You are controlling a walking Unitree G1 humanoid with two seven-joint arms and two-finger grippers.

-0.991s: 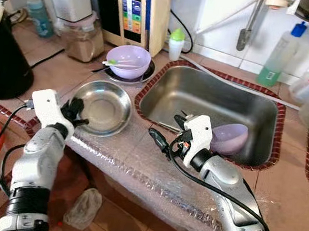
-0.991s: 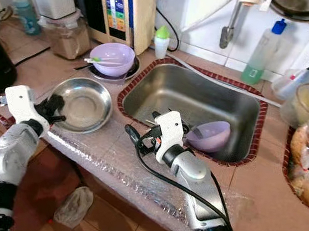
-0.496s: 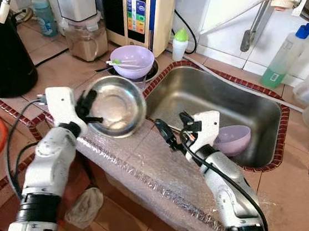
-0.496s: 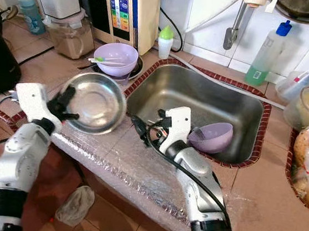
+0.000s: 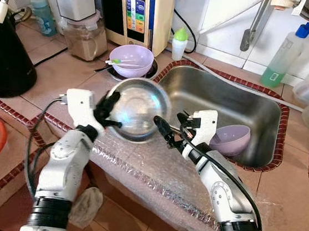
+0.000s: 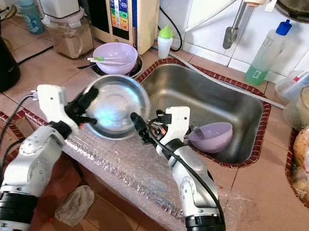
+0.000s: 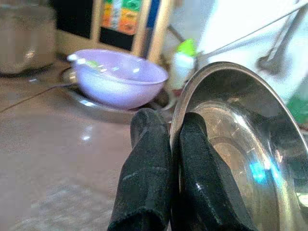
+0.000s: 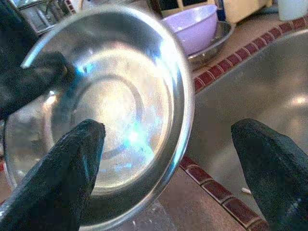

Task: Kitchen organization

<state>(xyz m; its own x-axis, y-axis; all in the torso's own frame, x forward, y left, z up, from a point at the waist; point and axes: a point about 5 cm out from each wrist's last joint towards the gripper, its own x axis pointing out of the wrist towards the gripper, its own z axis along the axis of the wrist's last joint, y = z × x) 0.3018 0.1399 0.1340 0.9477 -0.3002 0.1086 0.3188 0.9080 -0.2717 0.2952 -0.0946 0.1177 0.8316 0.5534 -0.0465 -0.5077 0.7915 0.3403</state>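
The steel bowl hangs tilted in the air just beside the sink, off the surface, its rim clenched in the left pincer. In the left wrist view both fingers pinch that thin rim at one edge, so the whole bowl hangs off a single small grip. The right pincer waits released, jaws wide, just at the bowl's sink-side edge.

The likely trouble is a slip: smooth metal held at one point could swivel or drop onto the sink's edge or into it, where a purple bowl lies. A mistimed handover, with the left letting go before the right closes, would do the same.

The surface is tan tile with a red-brown border around the sink and a sheet of bubble wrap over the front edge. Behind the sink stand a microwave, a second purple bowl, a small green-capped bottle and a soap bottle against white wall tile.
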